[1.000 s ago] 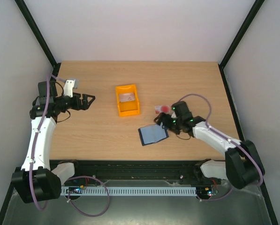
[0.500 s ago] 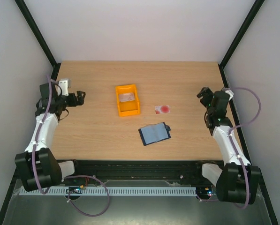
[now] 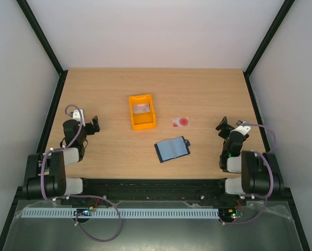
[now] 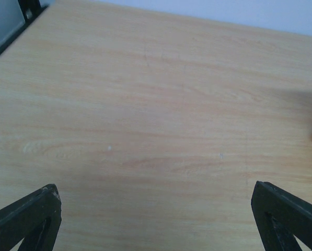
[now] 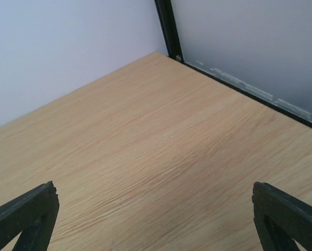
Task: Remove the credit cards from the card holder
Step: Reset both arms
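Well, the card holder (image 3: 171, 149) lies open mid-frame in the top view, with one credit card (image 3: 182, 122) apart from it, up and to the right. My left gripper (image 3: 94, 125) and right gripper (image 3: 221, 126) sit low at the sides, jaws spread, empty. If a card hides inside, I could drag the unpinned holder.

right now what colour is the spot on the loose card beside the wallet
Red, on a white card; the top view shows it best.
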`<state>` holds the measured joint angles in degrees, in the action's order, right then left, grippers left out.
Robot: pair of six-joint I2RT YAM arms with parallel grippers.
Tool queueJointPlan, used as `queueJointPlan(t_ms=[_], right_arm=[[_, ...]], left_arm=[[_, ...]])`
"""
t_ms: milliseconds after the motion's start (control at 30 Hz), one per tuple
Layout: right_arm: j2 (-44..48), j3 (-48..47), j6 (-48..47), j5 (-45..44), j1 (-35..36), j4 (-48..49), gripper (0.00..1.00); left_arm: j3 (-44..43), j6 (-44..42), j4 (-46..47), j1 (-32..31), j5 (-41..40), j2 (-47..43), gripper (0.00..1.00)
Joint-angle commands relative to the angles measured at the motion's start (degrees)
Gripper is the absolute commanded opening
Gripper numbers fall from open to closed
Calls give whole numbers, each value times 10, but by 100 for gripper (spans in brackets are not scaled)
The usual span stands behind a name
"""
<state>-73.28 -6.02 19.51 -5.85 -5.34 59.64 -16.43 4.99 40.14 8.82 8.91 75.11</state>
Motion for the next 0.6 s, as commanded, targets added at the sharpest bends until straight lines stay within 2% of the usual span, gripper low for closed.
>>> queueJointPlan(t_ms=[0,33,100,167,200,233,267,300,333,400,567], right_arm=[[-98,10,-47,75,-3,248,99],[-95,4,-61,96,-2,221,99],[-114,6,-64,108,-3,253,99],[-141,3,-76,134,-3,269,99],[-156,0,-75,140,-3,289,99],[-154,-9,-79,148,-3,271,99],[-143,-22,-84,153,-2,227,99],[-138,-31,-88,150,1,200,99],[-144,-31,-88,148,3,209,99],[-147,-30,-88,146,4,219,99],[-143,-38,-93,129,12,195,99]], left_arm=[[5,-21,189,-37,-60,30,99],[-2,-23,191,-46,-67,43,99],[-11,-16,207,-60,-72,60,99],[14,-27,296,-73,-82,108,99],[34,-29,374,-80,-89,140,99],[37,-33,370,-83,-88,132,99],[31,-36,326,-84,-85,116,99],[41,-37,357,-84,-86,127,100],[46,-36,393,-84,-87,134,99],[37,-40,341,-84,-80,121,99],[35,-43,351,-84,-71,128,100]])
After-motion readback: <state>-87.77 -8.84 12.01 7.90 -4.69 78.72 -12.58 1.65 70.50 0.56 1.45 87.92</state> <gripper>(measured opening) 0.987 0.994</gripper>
